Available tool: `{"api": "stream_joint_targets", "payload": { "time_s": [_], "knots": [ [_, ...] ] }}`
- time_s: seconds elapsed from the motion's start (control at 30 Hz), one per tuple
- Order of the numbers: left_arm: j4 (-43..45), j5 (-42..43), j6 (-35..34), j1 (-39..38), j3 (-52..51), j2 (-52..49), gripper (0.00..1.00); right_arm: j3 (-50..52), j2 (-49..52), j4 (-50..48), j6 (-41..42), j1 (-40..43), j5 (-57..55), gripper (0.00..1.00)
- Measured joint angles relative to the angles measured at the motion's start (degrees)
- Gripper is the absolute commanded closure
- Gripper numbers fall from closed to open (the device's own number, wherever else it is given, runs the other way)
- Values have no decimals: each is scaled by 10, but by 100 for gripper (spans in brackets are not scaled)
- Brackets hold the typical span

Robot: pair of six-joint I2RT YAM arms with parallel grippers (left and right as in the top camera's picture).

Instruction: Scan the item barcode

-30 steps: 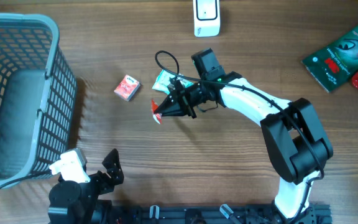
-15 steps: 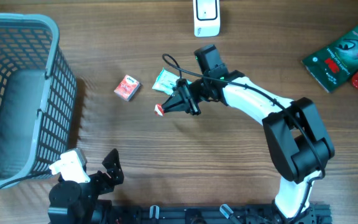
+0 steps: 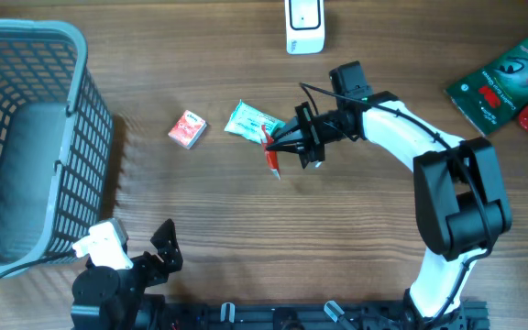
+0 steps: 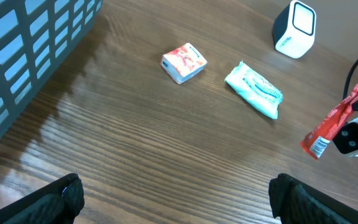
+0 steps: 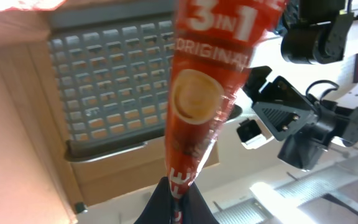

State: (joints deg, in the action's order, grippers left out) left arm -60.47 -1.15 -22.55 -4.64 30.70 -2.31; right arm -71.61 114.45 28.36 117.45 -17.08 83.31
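The red packet point(image 3: 271, 157) hangs above the table point(image 3: 337, 238), pinched tight in the right gripper point(image 3: 281, 144). The left gripper point(image 3: 161, 249) sits wide apart, holding nothing, near the basket point(image 3: 81, 55).

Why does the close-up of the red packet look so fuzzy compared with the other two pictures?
Right wrist view: the red sachet fills the frame, probably too near the lens, so its print is soft. Overhead view: sharp, evenly lit. Left wrist view: crisp, with the basket shadowing the table.
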Motion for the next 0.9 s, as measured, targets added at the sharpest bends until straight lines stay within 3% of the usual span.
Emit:
{"api": "stream_joint_targets", "payload": {
  "time_s": [0.17,0.23,0.43,0.6,0.67,0.83,0.9],
  "knots": [
    [0,0,0,0,0,0,0,0,0,30,0,4,-39,95],
    [0,0,0,0,0,0,0,-4,0,129,2,14,-83,95],
    [0,0,0,0,0,0,0,-1,1,239,2,75,-168,95],
    [0,0,0,0,0,0,0,-1,1,294,-62,100,-191,96],
    [0,0,0,0,0,0,0,-1,1,295,-144,104,-191,96],
    [0,0,0,0,0,0,0,-1,1,362,-519,116,-184,96],
    [0,0,0,0,0,0,0,-1,1,373,-622,116,-184,96]
  ]
}}
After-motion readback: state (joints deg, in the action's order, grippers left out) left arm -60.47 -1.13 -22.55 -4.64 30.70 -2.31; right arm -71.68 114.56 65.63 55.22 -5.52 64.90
